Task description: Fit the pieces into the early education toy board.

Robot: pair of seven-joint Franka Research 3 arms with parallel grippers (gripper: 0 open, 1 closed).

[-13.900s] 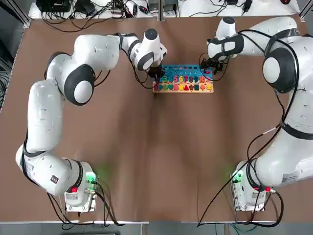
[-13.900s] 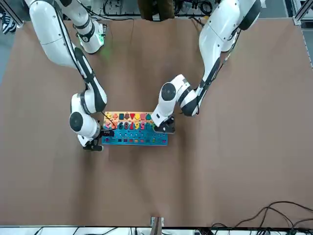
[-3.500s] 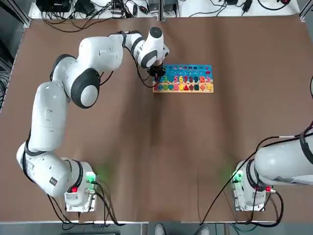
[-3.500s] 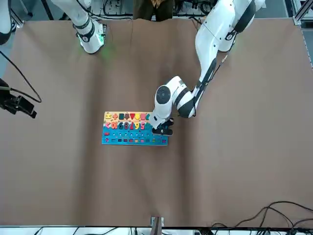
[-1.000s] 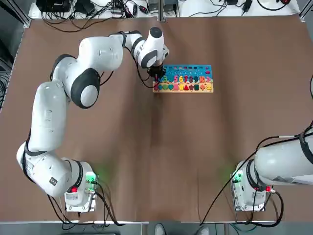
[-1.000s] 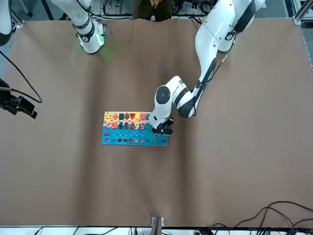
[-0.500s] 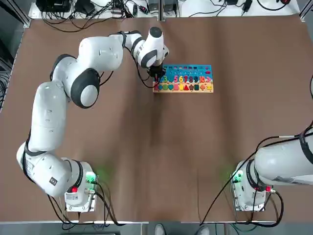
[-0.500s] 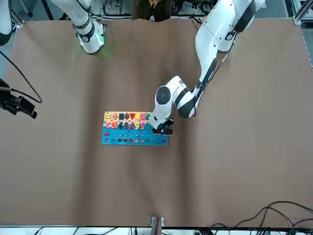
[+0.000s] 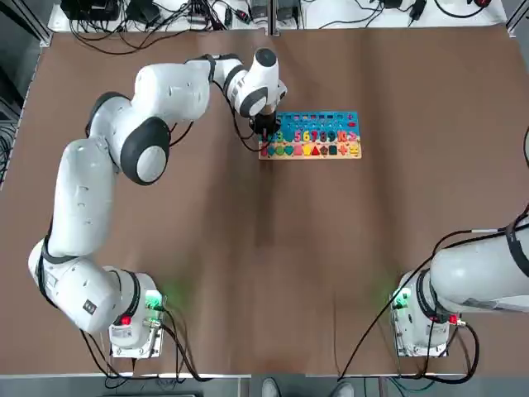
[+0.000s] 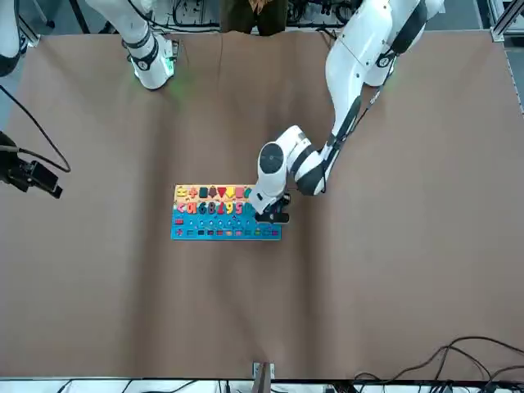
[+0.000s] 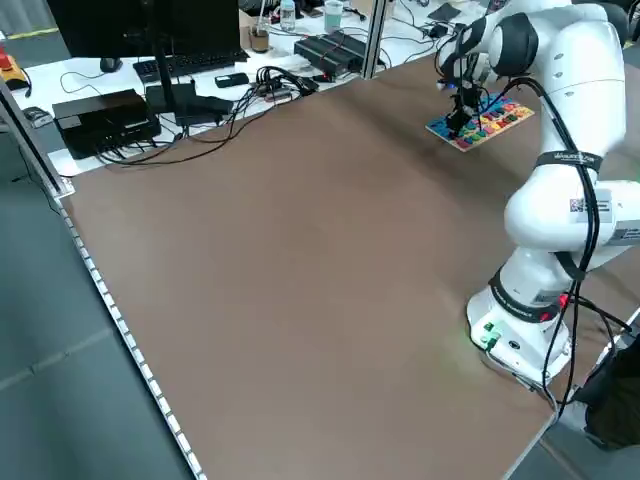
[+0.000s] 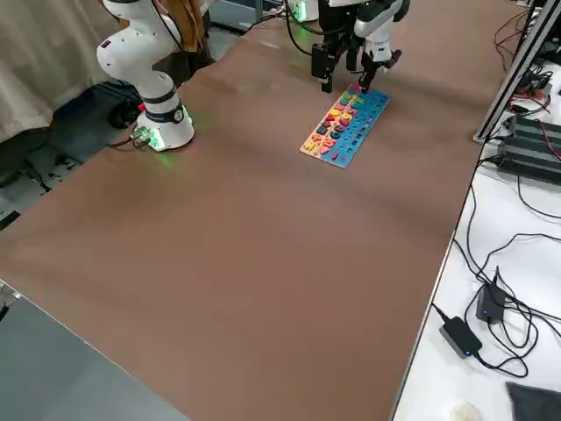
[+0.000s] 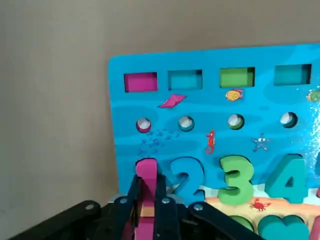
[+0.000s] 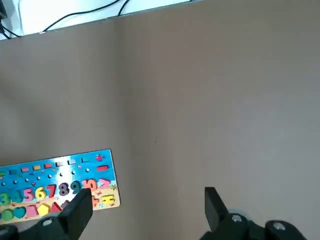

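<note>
The early education toy board (image 9: pixel 312 136) lies flat at the far middle of the table, blue with coloured numerals and a tan strip of shapes. My left gripper (image 9: pixel 266 129) stands over the board's left end, at the numeral row. The left wrist view shows that gripper (image 13: pixel 146 184) shut on a pink piece (image 13: pixel 146 167), which stands beside the blue 2 (image 13: pixel 184 176) on the board (image 13: pixel 120 130). An orange 10 (image 14: pixel 90 185) sits at the row's other end. My right gripper (image 10: pixel 33 177) hangs open, far off to the robot's right of the board (image 10: pixel 225 222).
Brown table top surrounds the board on all sides. Cables, a keyboard and black boxes (image 11: pixel 110 115) lie on the white bench beyond the table's far edge. The arm bases (image 9: pixel 132 327) stand at the near corners.
The left gripper and the board's end have shifted very slightly. The grip on the pink piece is the same, and the right arm has not moved.
</note>
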